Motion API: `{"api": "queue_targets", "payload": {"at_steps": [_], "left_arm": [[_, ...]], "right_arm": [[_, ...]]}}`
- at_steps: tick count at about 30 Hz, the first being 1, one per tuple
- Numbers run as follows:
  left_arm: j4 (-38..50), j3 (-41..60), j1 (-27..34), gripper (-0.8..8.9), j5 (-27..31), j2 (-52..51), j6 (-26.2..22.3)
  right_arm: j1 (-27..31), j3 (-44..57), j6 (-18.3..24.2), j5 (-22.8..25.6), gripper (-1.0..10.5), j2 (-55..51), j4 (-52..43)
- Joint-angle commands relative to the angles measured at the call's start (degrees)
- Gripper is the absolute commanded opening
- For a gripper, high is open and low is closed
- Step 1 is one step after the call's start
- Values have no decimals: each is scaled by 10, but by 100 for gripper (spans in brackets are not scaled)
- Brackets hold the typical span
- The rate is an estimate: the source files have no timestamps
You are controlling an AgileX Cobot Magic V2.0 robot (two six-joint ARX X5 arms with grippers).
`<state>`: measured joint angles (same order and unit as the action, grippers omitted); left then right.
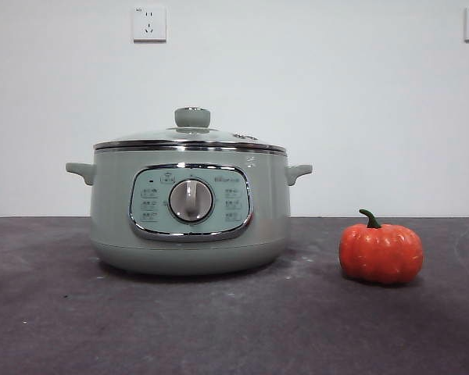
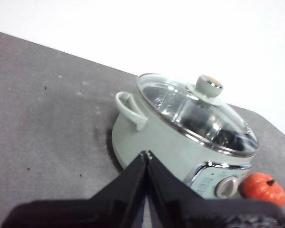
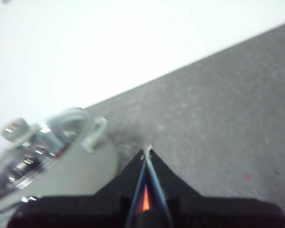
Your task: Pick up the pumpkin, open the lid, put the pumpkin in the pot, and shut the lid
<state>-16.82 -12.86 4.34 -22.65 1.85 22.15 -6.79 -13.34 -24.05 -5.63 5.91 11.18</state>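
Beside smooth lidded pot [image 1: 189, 211], ribbed pumpkin [image 1: 381, 252].

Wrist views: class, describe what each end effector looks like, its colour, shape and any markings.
The left end effector has two matte black jaws, wide at the base and tapering to narrow points, on a black body; no cables or markings show. The right end effector has the same black tapered jaws, blurred, with an orange streak showing in the slit between them.

Lid [image 1: 189, 137] on pot [image 1: 189, 226], pumpkin [image 1: 381, 252] right.

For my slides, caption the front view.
Lidded pot on the dark table, pumpkin standing apart beside it.
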Motion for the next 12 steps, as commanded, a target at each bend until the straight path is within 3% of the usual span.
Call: {"api": "queue_targets", "payload": {"at_steps": [1,4,12], "left_arm": [[-16,-28,-1,-8,-4,19,1],[-39,-68,-1,-8,-24,50,-15],[-128,-199,-2,-8,-132,166,-129]], "right_arm": [[-2,-51,-2,-4,-12,36,20],[-2,-118,34,-21,-12,87,70],[-2,-302,155,-142,-12,233,241]]}}
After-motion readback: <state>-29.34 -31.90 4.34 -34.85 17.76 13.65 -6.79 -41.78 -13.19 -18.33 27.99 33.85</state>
